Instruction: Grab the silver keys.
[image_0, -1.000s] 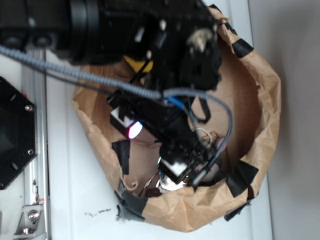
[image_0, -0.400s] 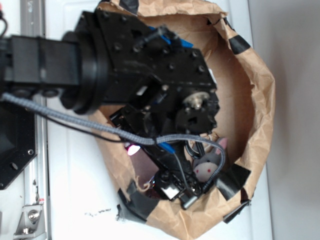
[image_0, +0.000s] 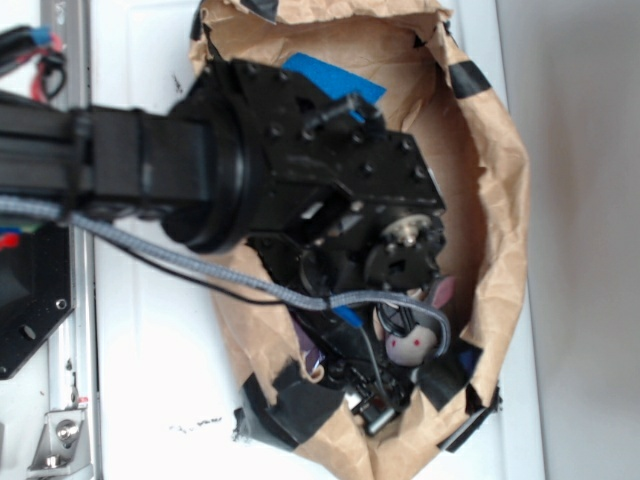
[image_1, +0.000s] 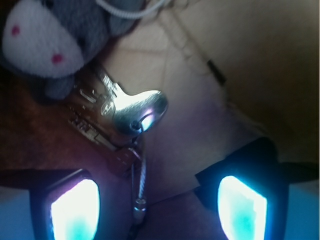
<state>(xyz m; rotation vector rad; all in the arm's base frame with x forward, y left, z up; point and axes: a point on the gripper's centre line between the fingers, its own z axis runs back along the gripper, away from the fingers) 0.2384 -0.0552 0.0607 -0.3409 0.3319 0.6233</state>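
Keys (image_1: 131, 114) lie on the brown paper floor of the bag (image_0: 505, 190), just below the grey donkey (image_1: 47, 40) whose muzzle touches their upper end — the wrist view shows them ahead of the hand (image_1: 160, 205), between its two glowing fingertips (image_1: 75, 210) and a little beyond them. The hand is spread wide and holds nothing. By the look of it, this is the approach step: lined up, but the grasp not yet made. The next move calls for a short push forward and down so the fingers straddle the flat bunch, then a close — with care not to pinch the donkey's snout or ring cord instead. In the exterior view the arm (image_0: 300, 190) hides the keys; only the donkey (image_0: 410, 335) peeks out beside it. Against the frame a second earlier, the arm has swung lower into the bag, the bag itself has been pushed narrower, and a blue patch (image_0: 330, 80) now shows at its top.
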